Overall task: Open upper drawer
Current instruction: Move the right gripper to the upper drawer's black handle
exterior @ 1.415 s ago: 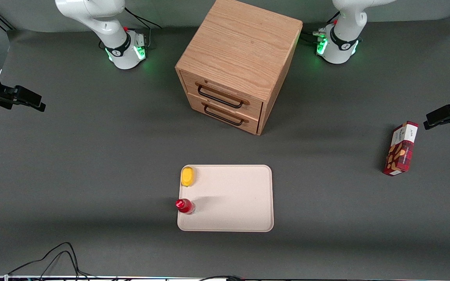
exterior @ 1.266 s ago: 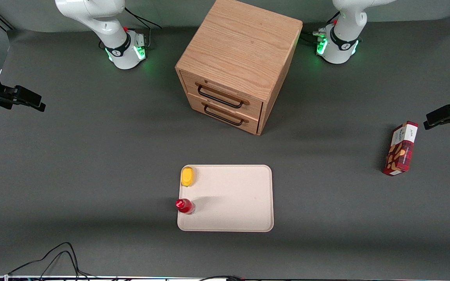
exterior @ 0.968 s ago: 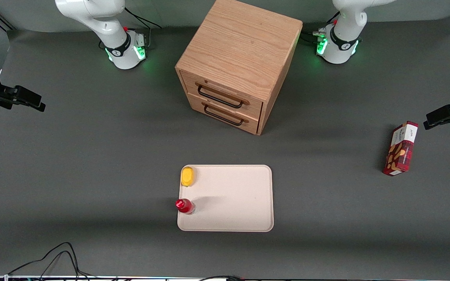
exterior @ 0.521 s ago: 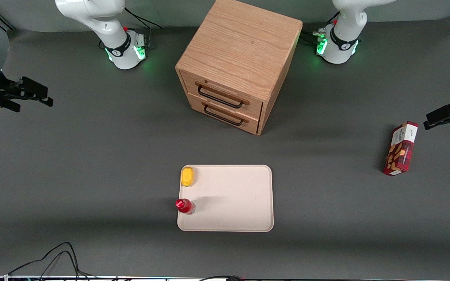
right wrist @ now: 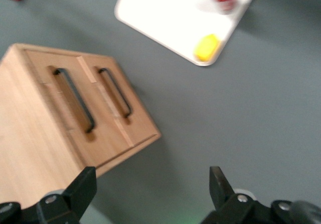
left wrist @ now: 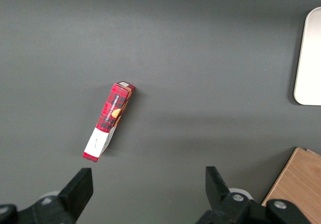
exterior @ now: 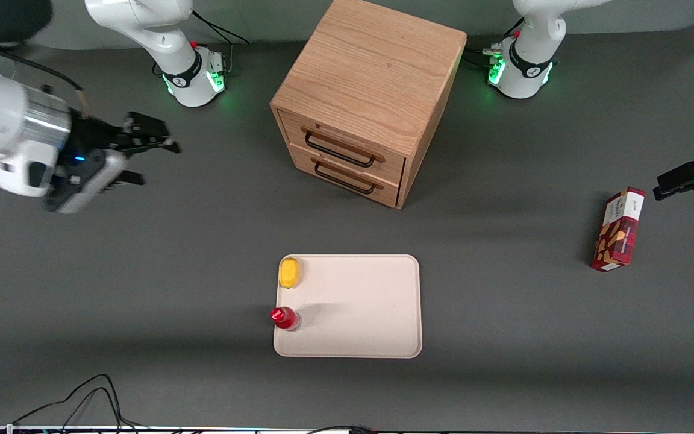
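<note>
Cabinet (exterior: 368,96): boxy light-oak unit standing on the dark grey counter (exterior: 142,271), upper centre of the front view, turned slightly so its drawer faces angle toward the camera.

Upper drawer (exterior: 341,144): top of the two, fully shut, flush with the cabinet face. Its wide black wire handle (exterior: 340,152) is untouched. In the right wrist view the same drawer (right wrist: 67,113) shows alongside the lower one.

Bottom drawer (exterior: 347,175): directly beneath, matching black handle, also shut.

Gripper (exterior: 142,150): on the working arm, at the left of the front view, hovering above the counter and well apart from the cabinet, pointing toward it. Jaws spread wide, holding nothing; both fingers (right wrist: 83,186) frame open counter in the wrist view.

Tray (exterior: 377,343): pale, rectangular, lower centre of the front view, nearer the camera than the cabinet.

Yellow piece (exterior: 289,272): lying in a tray corner, on the side nearest the cabinet.

Red-capped bottle (exterior: 285,317): upright at the tray's edge, nearer the camera than the yellow piece.

Red carton (exterior: 618,229): lying on the counter toward the parked arm's end, well apart from everything else; also seen in the left wrist view (left wrist: 108,121).
</note>
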{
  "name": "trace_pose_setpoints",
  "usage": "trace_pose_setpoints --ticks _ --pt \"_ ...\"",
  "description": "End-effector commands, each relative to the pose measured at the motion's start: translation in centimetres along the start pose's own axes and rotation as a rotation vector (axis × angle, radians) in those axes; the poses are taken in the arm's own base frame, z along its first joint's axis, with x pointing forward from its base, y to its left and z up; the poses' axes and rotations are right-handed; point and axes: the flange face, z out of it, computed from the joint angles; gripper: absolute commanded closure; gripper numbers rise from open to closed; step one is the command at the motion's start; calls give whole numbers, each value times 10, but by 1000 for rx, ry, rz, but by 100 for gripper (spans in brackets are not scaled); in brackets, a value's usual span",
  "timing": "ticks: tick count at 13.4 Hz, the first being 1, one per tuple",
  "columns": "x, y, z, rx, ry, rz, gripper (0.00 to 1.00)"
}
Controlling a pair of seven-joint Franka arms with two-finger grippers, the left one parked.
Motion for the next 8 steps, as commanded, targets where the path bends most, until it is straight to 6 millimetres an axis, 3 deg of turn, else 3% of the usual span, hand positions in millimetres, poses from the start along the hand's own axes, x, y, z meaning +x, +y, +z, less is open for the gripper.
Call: trace_pose_setpoints --ticks 1,5,8 --pt "43 -18 58 110 -69 -129 0" --pt "87 -63 161 127 -130 -238 0" --pt "100 -77 209 150 -151 -264 0"
